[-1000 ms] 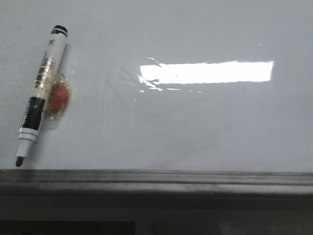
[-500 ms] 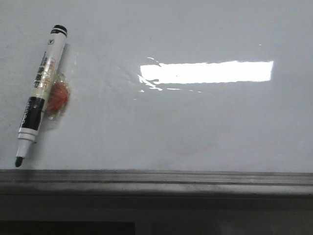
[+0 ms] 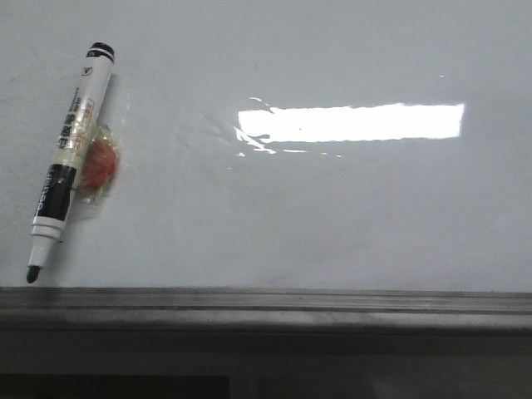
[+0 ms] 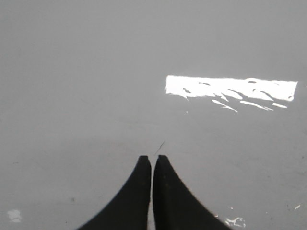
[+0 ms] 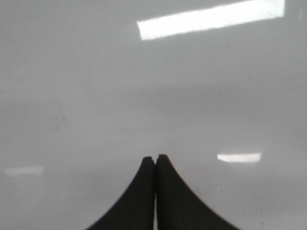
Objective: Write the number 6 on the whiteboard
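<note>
An uncapped black-and-white marker [image 3: 68,158] lies tilted at the whiteboard's [image 3: 332,216] nine o'clock side, tip toward seven o'clock, a small red object [image 3: 100,166] touching its three o'clock flank. No number 6 shows on the board. The left pincer [image 4: 152,160] and right pincer [image 5: 155,160] hang over bare board, fingers pressed together, holding nothing

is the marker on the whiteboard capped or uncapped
Uncapped. In the front view the marker lies flat on the whiteboard with its dark writing tip bare, pointing toward the near edge rail. No cap shows in any view.
</note>
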